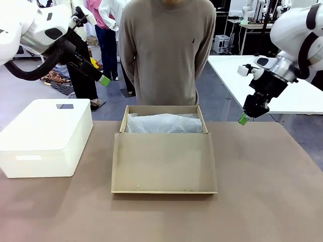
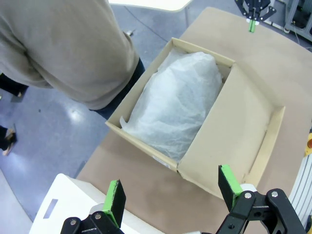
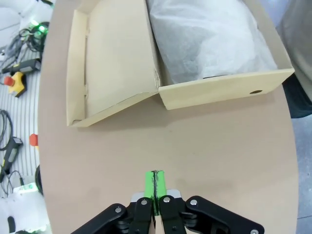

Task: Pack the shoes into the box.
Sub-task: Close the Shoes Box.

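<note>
Brown matte table [image 1: 262,201] | tan cardboard box [image 1: 164,164], crinkled white tissue [image 1: 164,123] | left claw [image 2: 173,190] spread | right claw [image 3: 155,183] clenched, empty

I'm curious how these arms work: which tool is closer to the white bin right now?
Left. The left tool hangs open in the air by the white bin's far corner. The right tool, shut, is over the table beyond the box's other side.

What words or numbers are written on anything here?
No text can be read.
Pale label on the tan cardboard shoebox: too blurred.
Small dark mark on the person's beige sweater: too small.
Grey patch on the white plastic bin: looks blank.
</note>
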Available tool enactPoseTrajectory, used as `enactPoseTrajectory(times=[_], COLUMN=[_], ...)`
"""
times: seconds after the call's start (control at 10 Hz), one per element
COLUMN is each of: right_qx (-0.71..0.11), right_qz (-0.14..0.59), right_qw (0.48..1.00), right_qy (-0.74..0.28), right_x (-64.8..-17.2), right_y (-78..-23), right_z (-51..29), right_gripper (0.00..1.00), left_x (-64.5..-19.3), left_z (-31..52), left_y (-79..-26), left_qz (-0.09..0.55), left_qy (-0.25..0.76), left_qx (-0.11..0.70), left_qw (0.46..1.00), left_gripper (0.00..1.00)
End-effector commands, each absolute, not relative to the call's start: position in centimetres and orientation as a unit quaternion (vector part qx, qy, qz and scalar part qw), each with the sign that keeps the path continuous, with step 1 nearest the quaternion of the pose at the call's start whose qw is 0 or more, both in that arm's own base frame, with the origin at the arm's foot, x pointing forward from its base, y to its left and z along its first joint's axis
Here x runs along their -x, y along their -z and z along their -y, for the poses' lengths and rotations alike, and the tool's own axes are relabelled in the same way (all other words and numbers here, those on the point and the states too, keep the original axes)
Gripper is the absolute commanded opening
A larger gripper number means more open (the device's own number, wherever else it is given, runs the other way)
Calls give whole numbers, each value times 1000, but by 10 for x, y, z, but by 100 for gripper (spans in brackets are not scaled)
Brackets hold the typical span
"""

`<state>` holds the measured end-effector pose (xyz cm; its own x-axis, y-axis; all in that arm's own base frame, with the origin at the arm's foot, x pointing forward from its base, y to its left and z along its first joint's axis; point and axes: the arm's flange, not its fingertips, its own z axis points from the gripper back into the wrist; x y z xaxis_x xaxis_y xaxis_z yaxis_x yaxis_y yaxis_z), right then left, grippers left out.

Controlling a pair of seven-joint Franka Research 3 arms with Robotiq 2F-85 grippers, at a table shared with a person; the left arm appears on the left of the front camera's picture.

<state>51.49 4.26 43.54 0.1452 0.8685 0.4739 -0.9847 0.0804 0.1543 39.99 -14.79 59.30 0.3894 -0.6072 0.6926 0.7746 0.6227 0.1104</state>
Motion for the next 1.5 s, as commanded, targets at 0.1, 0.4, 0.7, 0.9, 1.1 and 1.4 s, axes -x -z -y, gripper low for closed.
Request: enactPoseTrajectory(times=[0.1,0.4,0.7,0.9,1.1,1.4], right_qx=[-224,-251,-261,-263,-263,-281], right_qz=[171,181,165,154,154,149], right_qw=[706,712,718,723,723,714], right_qy=[-650,-630,-624,-620,-620,-624], right_x=[-501,-495,-495,-494,-494,-494], right_y=[-401,-375,-366,-373,-373,-357], right_z=[-53,-63,-66,-64,-64,-73], right_gripper=[0,0,0,0,0,0], left_x=[-401,-401,-401,-401,-401,-401], left_z=[146,146,146,146,146,146], left_y=[-592,-592,-592,-592,-592,-592], left_qz=[364,364,364,364,364,364], left_qy=[424,424,424,424,424,424], left_qx=[125,125,125,125,125,125], left_qw=[820,820,820,820,820,820], left_gripper=[100,100,100,100,100,100])
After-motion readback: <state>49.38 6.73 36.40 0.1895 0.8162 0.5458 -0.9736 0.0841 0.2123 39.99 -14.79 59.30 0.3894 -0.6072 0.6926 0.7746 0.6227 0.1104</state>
